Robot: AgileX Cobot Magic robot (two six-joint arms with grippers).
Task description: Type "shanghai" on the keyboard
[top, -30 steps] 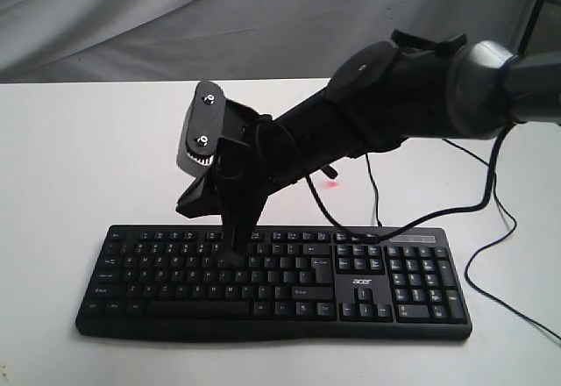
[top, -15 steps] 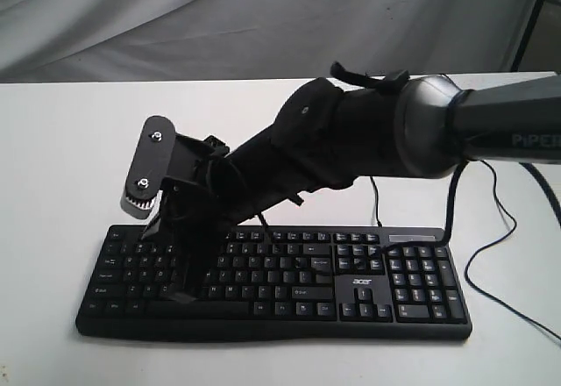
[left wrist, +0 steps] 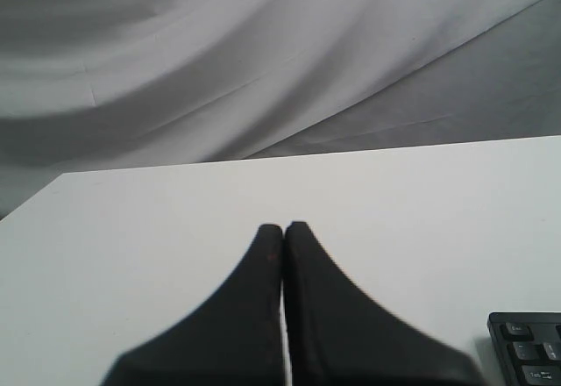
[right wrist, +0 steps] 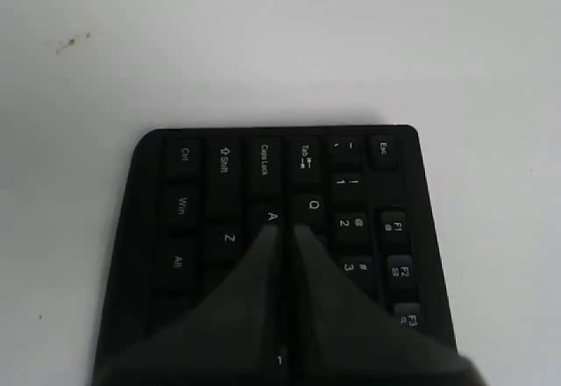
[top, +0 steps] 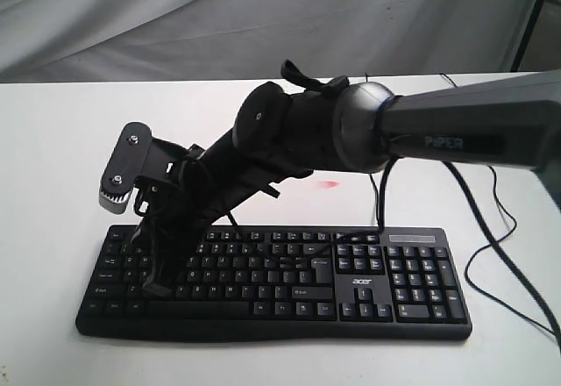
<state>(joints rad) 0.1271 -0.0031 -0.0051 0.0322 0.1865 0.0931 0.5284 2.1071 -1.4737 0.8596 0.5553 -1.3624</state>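
Risk: right jaws, pressed together at the exterior frame's lower left, straddle A (right wrist: 272, 217) and Q (right wrist: 313, 204) on the keyboard (top: 289, 296); slight drift mistypes. Left jaws likewise closed.

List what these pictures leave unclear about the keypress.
- Key under the right gripper: in the right wrist view the shut gripper itself covers the keys beside the A key, and contact cannot be told.
- Legends on the keyboard: too small to read in the exterior view.
- Left gripper: out of frame in the exterior view. The left wrist view cuts the keyboard to one corner at the frame edge.
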